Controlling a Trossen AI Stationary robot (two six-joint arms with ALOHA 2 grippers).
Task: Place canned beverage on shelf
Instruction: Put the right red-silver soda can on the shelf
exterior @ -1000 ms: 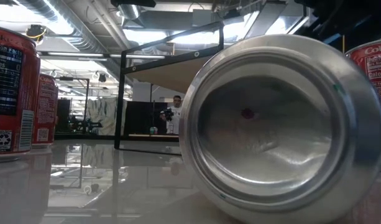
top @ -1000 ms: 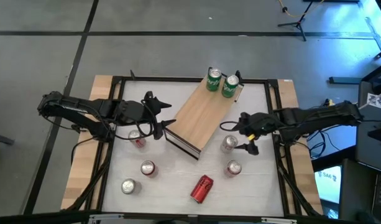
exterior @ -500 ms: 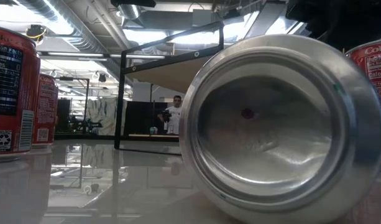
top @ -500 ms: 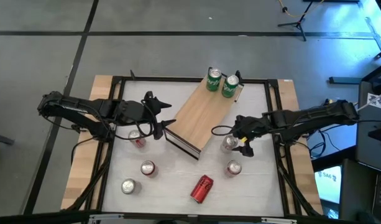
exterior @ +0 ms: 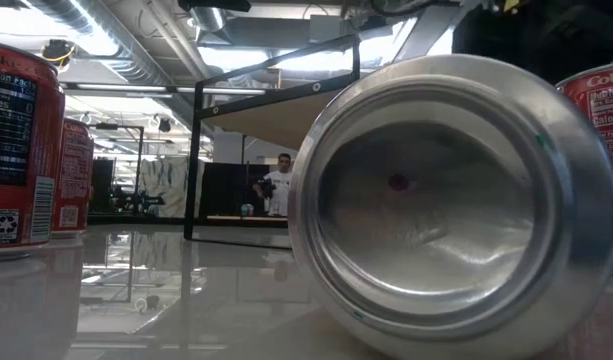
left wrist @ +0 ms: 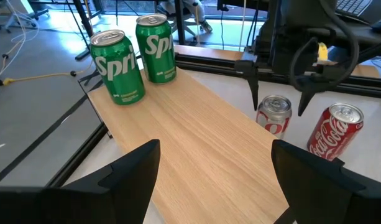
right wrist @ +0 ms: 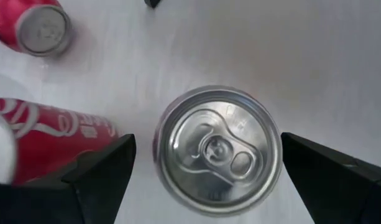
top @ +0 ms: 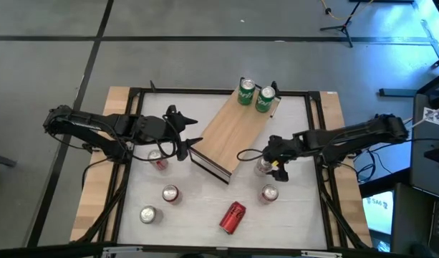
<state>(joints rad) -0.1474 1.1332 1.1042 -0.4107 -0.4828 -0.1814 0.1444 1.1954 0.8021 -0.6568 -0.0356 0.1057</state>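
We judge our right claw [top: 264, 163], wide open over an upright can [top: 262, 167] beside the shelf [top: 233, 131], must next drop and close, while the left claw [top: 193, 130] waits open.

White tabletop [top: 205, 208]: one light-wood shelf [top: 230, 136] laid diagonally, bearing two green cans [top: 246, 92]; five upright red cans [top: 169, 194]; one red can on its side [top: 232, 217].

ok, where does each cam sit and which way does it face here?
High: overhead, straight down; both arms, right hand over an upright silver-topped red can.
Low: tabletop level, facing a toppled can's silver base.
Left wrist: past the open left hand along the light-wood shelf board.
Right wrist: straight down on that can, fingers either side.
The high, left wrist and right wrist views share it.
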